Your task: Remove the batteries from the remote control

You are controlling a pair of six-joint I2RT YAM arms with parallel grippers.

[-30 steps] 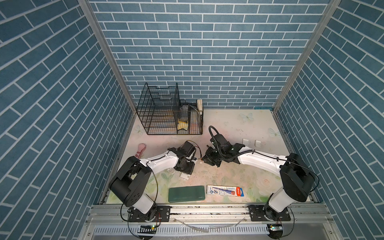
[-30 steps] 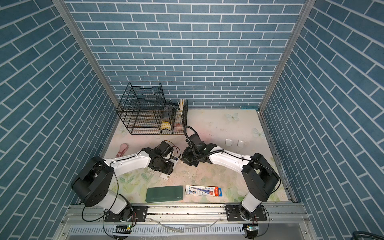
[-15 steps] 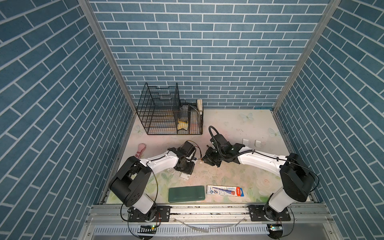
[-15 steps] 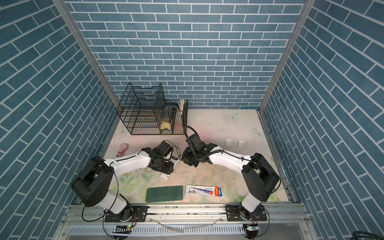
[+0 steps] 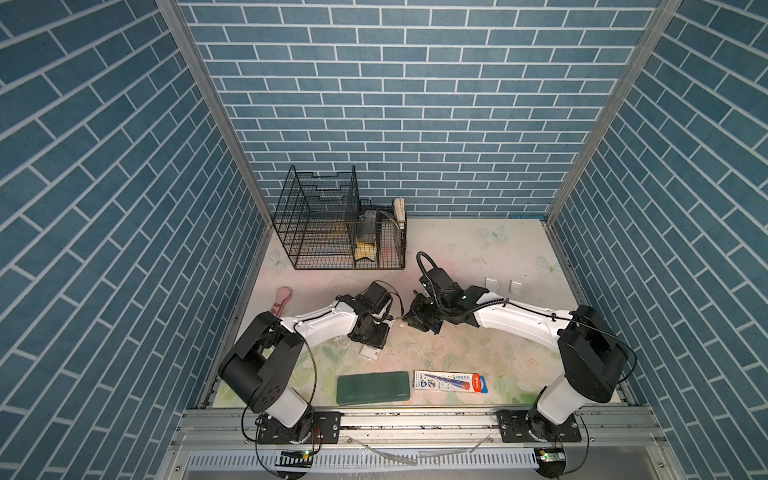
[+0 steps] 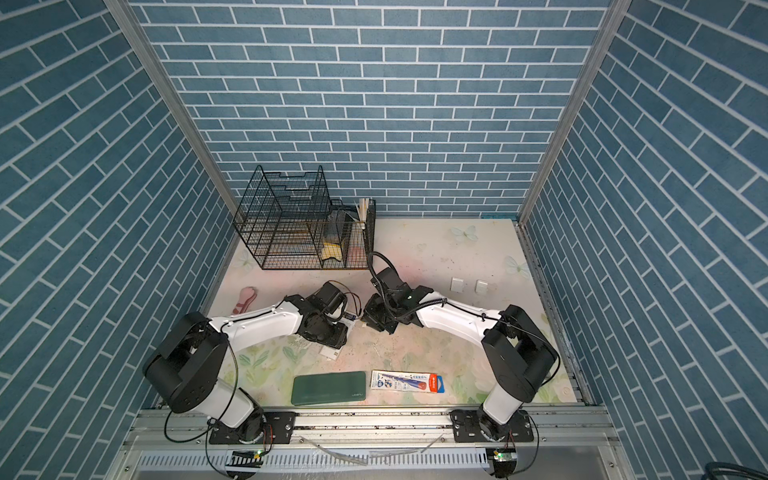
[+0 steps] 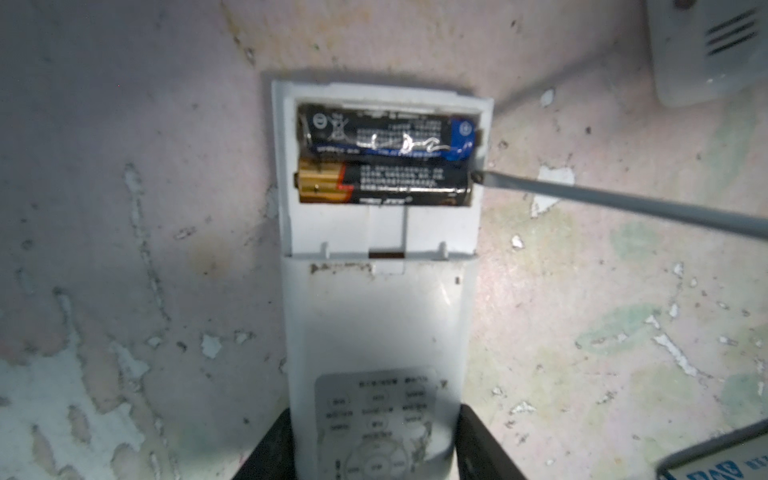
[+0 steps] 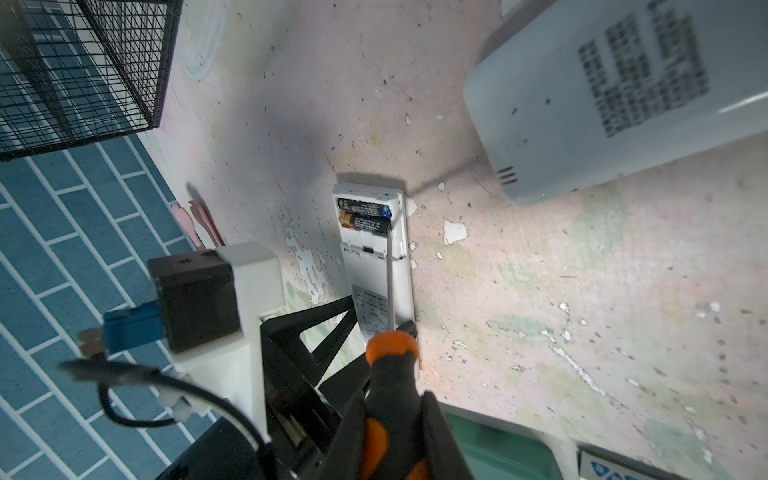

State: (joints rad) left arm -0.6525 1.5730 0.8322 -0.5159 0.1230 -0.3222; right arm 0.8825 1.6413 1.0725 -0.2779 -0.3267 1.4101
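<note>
The left wrist view cuts off the screwdriver [image 7: 623, 201] handle and one end of the remote control [image 7: 376, 316]

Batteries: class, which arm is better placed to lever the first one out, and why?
Right. The right pincer holds the screwdriver, whose tip sits at the end of the gold-ended battery. The left pincer is busy clamping the remote.
</note>
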